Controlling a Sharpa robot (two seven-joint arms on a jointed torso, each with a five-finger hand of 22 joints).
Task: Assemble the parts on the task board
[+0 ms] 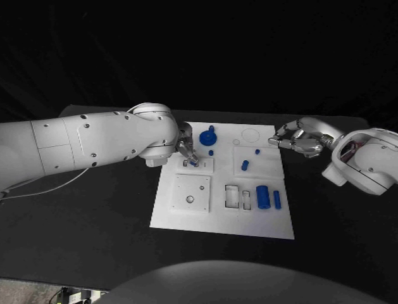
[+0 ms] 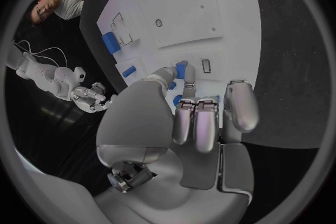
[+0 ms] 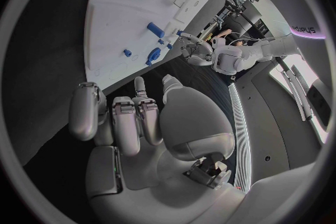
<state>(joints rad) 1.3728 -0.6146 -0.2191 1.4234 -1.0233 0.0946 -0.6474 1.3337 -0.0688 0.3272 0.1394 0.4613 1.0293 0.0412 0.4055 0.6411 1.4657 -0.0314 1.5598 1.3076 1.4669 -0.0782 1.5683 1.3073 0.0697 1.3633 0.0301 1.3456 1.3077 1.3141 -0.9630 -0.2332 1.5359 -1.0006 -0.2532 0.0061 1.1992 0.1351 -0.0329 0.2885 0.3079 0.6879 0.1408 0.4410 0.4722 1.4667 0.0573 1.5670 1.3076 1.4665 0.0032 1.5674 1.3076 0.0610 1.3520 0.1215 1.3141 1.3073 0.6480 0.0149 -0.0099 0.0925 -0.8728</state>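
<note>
Small blue part point(image 2: 181, 70) (mostly hidden) pinched by left hand point(image 1: 186, 154).

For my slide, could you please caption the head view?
Left hand pinches a small blue part over the task board; right hand hovers beside it.

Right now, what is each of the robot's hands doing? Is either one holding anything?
Left hand: pinching a small blue part over the task board.
Right hand: holding nothing, fingers curled in, beside the board.
</note>
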